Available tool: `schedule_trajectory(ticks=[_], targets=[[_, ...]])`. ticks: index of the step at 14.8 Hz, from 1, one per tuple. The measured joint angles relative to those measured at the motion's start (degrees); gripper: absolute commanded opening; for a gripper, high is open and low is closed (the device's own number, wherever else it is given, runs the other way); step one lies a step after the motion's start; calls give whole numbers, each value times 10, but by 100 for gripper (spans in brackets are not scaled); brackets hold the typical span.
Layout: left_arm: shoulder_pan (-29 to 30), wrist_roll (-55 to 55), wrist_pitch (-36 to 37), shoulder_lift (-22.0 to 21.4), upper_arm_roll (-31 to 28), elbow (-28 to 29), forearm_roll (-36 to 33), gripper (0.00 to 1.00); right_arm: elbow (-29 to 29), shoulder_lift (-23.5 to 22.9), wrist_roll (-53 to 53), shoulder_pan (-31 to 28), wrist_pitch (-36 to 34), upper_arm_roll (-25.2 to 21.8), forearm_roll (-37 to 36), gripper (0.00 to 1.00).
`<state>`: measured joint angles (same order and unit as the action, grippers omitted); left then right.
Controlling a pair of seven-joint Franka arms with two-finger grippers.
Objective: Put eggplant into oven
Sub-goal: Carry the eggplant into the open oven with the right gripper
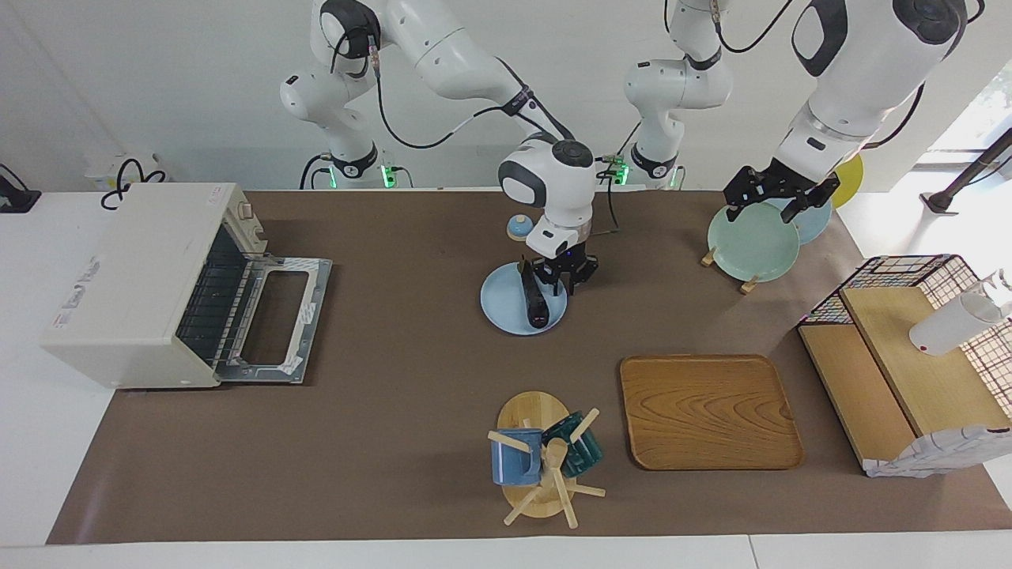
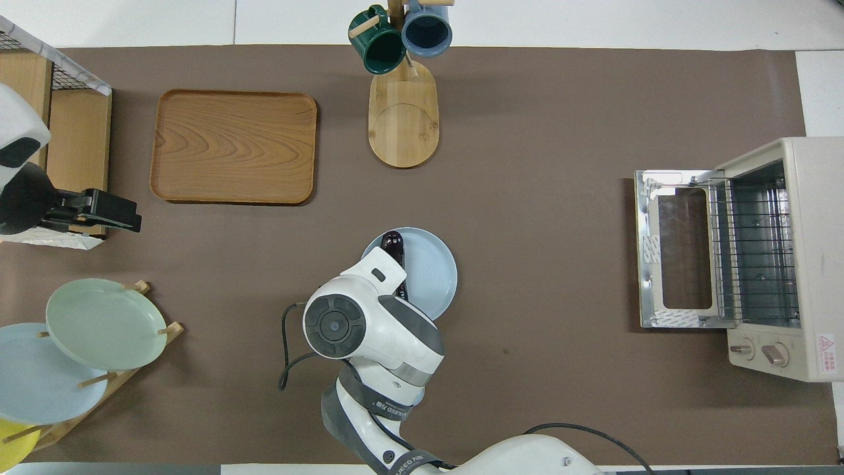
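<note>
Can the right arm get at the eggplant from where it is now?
Probably yes: the right gripper is already down at the eggplant on the blue plate, near its stem end, with nothing between them.

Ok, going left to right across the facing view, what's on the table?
oven → blue plate with the eggplant → wooden tray → plate rack → wooden shelf.
</note>
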<state>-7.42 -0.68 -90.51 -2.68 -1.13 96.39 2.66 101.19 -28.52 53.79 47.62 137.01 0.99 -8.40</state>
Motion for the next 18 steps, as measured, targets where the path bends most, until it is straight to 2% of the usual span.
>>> schedule_trajectory(ticks=[3, 7, 10, 13, 18], targets=[[5, 5, -1, 2, 0, 0, -1, 100, -14, 11, -1, 0, -50, 0, -44, 0], [7, 7, -2, 4, 0, -1, -2, 100, -86, 18, -33, -5, -203, -1, -69, 0], [8, 7, -2, 4, 0, -3, -2, 100, -95, 37, -85, -39, -249, -6, -78, 0], [9, 7, -1, 3, 0, -3, -4, 100, -60, 82, -158, -103, -277, -8, -78, 0], [17, 7, 11, -3, 5, -4, -8, 100, 65, 193, -277, -228, -302, -10, -78, 0]])
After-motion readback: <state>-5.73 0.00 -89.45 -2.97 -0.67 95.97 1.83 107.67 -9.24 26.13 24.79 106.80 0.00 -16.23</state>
